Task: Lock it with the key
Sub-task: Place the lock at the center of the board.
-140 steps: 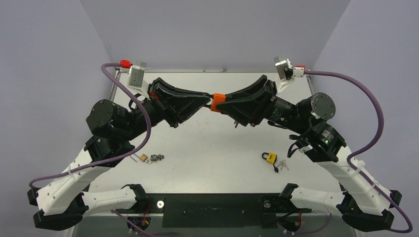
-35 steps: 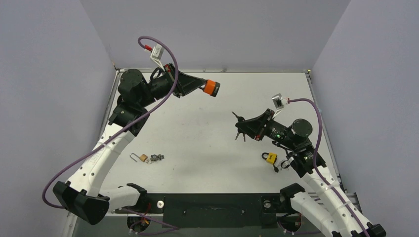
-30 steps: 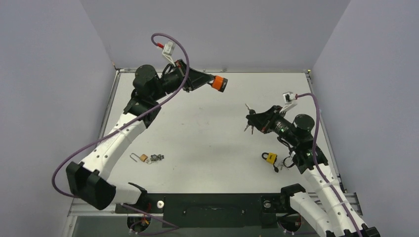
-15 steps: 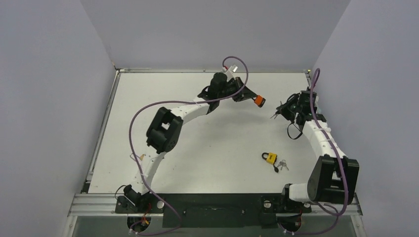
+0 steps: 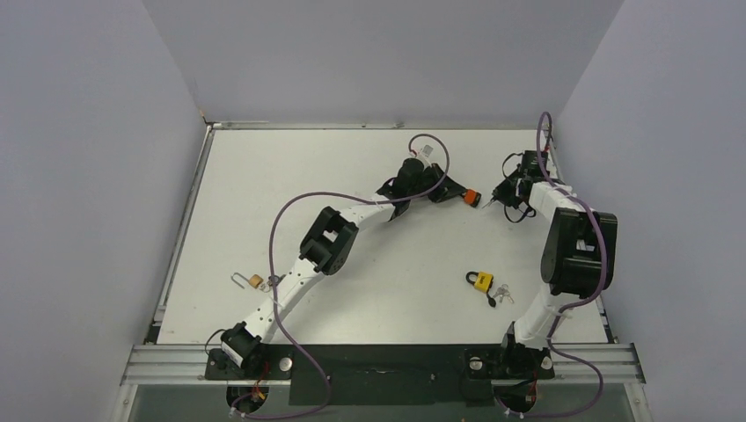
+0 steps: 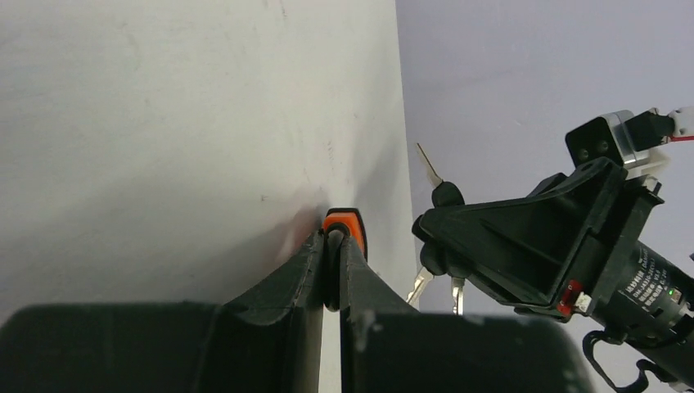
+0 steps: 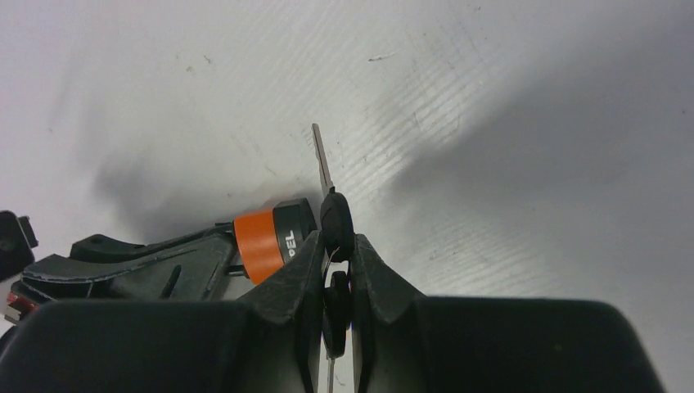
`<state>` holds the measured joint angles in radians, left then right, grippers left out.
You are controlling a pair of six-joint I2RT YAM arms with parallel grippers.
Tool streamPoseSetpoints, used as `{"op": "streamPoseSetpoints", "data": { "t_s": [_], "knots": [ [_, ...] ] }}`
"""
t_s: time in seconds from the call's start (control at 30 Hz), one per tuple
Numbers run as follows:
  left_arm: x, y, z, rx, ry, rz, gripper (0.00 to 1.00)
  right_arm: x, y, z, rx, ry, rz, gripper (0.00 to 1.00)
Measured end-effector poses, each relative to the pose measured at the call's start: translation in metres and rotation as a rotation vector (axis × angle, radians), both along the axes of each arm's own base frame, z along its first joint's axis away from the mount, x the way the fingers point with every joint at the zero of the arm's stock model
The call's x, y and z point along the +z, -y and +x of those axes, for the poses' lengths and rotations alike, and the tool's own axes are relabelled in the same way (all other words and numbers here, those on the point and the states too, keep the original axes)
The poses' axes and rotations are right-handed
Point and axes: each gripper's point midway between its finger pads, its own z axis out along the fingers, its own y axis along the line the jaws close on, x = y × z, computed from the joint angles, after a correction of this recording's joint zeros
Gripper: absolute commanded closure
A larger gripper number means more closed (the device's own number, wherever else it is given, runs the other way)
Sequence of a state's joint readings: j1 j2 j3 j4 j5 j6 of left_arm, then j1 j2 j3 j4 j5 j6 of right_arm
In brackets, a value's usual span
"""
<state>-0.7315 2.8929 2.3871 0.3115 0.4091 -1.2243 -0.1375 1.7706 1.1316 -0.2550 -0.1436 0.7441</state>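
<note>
Now your orange lock [image 5: 473,199] and keys [image 7: 322,160] hang close, far right.
Left gripper [image 6: 331,246] pinches the lock, right gripper [image 7: 335,246] the keys (3 blades out); yellow padlock [image 5: 480,280] and brass padlock [image 5: 254,281] lie nearer you.

A yellow padlock [image 5: 479,280] and a small brass padlock [image 5: 254,281] lie well apart on the table [image 5: 264,176].

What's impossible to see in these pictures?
- Left wrist: the left gripper covers the keyhole of the orange lock; the right wrist view shows only its side.
- Top view: the brass padlock is too small for detail.
- Top view: the yellow padlock's keys are too small to count.
</note>
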Motion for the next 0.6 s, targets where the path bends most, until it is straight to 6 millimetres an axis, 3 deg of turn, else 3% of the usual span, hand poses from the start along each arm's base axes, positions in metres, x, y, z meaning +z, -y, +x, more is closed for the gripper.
{"op": "streamPoseSetpoints", "data": {
  "t_s": [0.07, 0.2, 0.47, 0.6],
  "knots": [
    [-0.010, 0.000, 0.000, 0.009, -0.032, -0.006, 1.00, -0.007, 0.000, 0.007, 0.000, -0.012, -0.004, 1.00],
    [-0.003, 0.003, 0.001, 0.018, -0.030, -0.024, 1.00, -0.017, -0.003, 0.014, 0.003, -0.031, -0.019, 0.95],
    [-0.011, 0.004, -0.001, 0.017, -0.046, -0.013, 0.69, -0.036, -0.008, 0.011, 0.008, -0.077, -0.023, 0.45],
    [-0.006, 0.004, -0.001, 0.008, -0.036, -0.023, 0.55, -0.034, -0.005, 0.013, 0.003, -0.078, -0.032, 0.33]
  ]
}}
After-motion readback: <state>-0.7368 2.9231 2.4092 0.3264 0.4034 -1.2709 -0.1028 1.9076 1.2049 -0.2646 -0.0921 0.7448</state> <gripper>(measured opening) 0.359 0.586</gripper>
